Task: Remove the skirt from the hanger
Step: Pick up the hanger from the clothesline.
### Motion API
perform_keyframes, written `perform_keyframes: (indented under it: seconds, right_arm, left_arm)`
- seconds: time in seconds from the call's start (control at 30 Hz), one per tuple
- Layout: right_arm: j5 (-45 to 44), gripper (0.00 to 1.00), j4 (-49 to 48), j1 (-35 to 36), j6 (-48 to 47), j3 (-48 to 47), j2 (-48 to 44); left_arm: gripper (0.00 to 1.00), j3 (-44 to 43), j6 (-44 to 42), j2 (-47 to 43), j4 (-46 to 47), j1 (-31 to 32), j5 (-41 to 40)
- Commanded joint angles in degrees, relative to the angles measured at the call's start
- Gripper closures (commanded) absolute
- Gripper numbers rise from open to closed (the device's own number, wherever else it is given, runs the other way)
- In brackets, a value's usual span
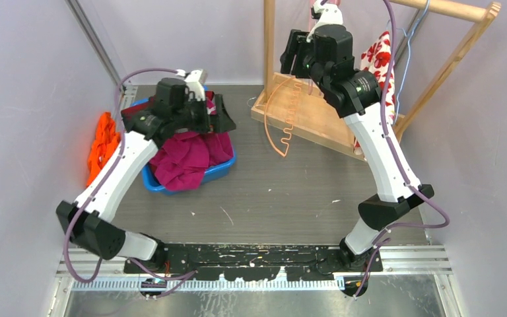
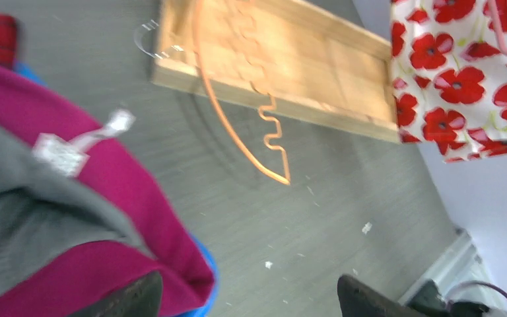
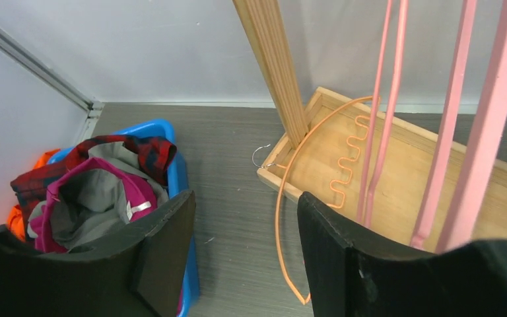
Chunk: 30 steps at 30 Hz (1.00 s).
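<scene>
**Fig. Both grippers empty, the right one at the wooden rack; skirt hung at the right.**
Right gripper [image 3: 244, 231] raised, jaws partly apart, holding nothing; pink hanger [image 3: 446, 132] just to its right; poppy-print skirt [image 1: 377, 56] hanging on the rack beyond that; orange wire hanger [image 3: 278, 211] below and ahead, overhanging the rack base [image 1: 317, 119]; left gripper [image 2: 251, 297] spread wide, empty, above the blue bin [image 1: 221, 168] of clothes.

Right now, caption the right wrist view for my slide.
Open right gripper hovers over orange hanger propped on wooden rack base, blue clothes bin nearby.
</scene>
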<state>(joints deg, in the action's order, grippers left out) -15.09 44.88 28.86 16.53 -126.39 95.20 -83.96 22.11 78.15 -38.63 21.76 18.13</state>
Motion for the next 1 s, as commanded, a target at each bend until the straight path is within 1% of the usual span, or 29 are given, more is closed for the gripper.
perform_keyframes:
  seconds: [0.0,0.1,0.2,0.3,0.37,0.47,0.57,0.67,0.8,0.97]
  right_arm:
    - [0.51,0.37,-1.40,0.34,-2.55,0.93,-4.09]
    - [1.66,0.37,-0.99,0.32,-3.98,3.89,-5.43]
    - [1.91,0.37,-0.41,0.32,-5.15,6.52,-6.95]
    - [2.54,0.37,-0.45,0.34,-5.30,9.43,-8.56]
    - [3.65,0.37,-0.26,0.36,-4.98,10.95,-9.24]
    - [4.80,0.37,0.16,0.37,-5.25,12.32,-10.01]
    - [3.83,0.37,0.38,0.36,-6.74,13.48,-11.10]
    - [3.38,0.37,0.08,0.32,-7.45,14.69,-12.40]
    - [3.12,0.37,0.03,0.37,-7.57,16.24,-13.17]
    - [2.62,0.37,0.24,0.32,-7.13,16.61,-13.46]
  left_arm:
    - [0.01,-4.36,5.86,6.52,8.77,5.72,3.18]
    - [0.01,-10.58,6.43,12.08,8.94,9.41,2.37]
    - [0.00,-13.90,9.41,16.93,11.41,10.48,2.60]
    - [0.00,-12.16,13.18,20.60,16.27,10.48,1.37]
    - [0.00,-9.91,15.63,23.27,21.66,10.50,0.26]
    - [0.02,-7.45,20.14,27.39,27.30,10.04,0.14]
    - [0.04,-6.91,23.82,31.08,31.73,9.89,1.48]
    - [0.04,-7.45,26.50,34.92,34.99,9.80,0.93]
    - [0.06,-10.37,26.38,40.46,36.41,9.71,0.10]
    - [0.06,-12.43,23.65,43.70,35.94,9.31,-1.47]
